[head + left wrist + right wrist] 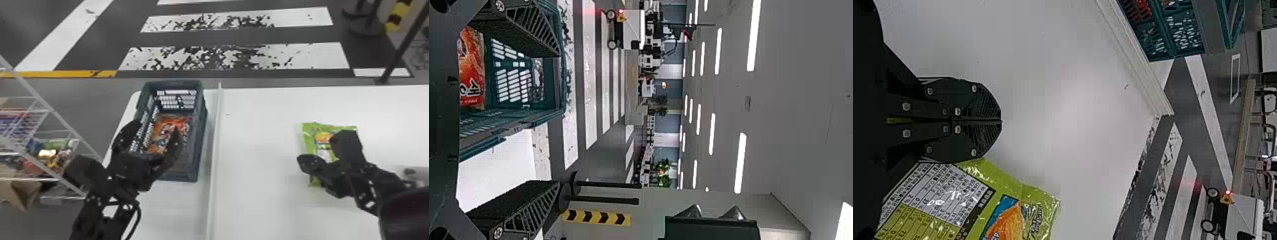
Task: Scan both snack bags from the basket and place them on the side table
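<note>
The left gripper (155, 126), fingers spread wide with nothing between them, lies over the blue-green plastic basket (199, 153), within which we see an orange-red snack bag (161, 131) resting on the floor. To the right of the raised strip (214, 143), we find the green snack bag (322, 138) lying flat on the white table (261, 153), beneath the right gripper (301, 158), whose fingers meet at the tips and clasp nothing; at left we note a white wire rack (30, 111) of packaged goods.
</note>
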Available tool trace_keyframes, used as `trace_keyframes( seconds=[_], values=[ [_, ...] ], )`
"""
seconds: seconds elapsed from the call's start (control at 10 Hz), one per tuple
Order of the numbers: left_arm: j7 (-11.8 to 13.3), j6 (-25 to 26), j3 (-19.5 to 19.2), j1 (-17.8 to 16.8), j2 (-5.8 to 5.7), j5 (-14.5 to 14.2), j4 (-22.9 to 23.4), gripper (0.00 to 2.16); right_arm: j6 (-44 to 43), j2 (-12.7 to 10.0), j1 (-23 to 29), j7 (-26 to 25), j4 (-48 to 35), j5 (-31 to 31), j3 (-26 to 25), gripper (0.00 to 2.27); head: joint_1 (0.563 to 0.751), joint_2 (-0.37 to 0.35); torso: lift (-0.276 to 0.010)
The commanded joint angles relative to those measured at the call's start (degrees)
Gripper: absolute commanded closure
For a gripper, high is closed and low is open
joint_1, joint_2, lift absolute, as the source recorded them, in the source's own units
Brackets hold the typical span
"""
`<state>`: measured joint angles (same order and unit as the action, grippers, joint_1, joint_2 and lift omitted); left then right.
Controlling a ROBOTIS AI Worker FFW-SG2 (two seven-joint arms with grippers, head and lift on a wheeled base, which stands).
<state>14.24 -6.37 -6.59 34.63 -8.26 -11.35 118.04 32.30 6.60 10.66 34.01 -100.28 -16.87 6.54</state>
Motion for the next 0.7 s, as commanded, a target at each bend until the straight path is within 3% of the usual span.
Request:
trace_keyframes(
  seconds=[0.0, 0.2, 0.3, 0.4, 0.5, 0.6],
  values=[
    [0.0, 0.0, 0.0, 0.0, 0.0, 0.01, 0.0, 0.09, 0.0, 0.08, -0.21, 0.0, 0.26, 0.0, -0.47, 2.26, 0.695, 0.141, -0.075],
    [0.0, 0.0, 0.0, 0.0, 0.0, 0.01, 0.0, 0.09, 0.35, 0.08, 0.76, 0.0, -1.5, 1.23, -1.09, 2.26, 0.695, 0.133, -0.075],
    [0.0, 0.0, -0.09, 0.0, 0.0, 0.01, 0.0, 0.09, 1.76, -0.01, 3.05, -0.08, -7.13, 3.25, -1.09, 2.07, 0.695, 0.13, -0.075],
    [0.0, 0.0, -0.18, 0.09, 0.0, 0.01, 0.18, 0.09, 3.87, -0.01, 4.89, -0.08, -13.63, 4.57, -1.7, 1.5, 0.695, 0.136, -0.075],
    [0.0, 0.0, -0.18, 0.09, 0.0, 0.01, 0.18, 0.09, 9.14, -0.01, 5.6, -0.08, -18.82, 6.24, -3.55, 0.31, 0.695, 0.147, -0.075],
    [0.0, 0.0, -0.27, 0.09, 0.0, 0.01, 0.18, 0.09, 13.19, -0.01, 5.6, -0.61, -21.45, 7.21, -6.36, 0.0, 0.695, 0.145, -0.075]
  ],
)
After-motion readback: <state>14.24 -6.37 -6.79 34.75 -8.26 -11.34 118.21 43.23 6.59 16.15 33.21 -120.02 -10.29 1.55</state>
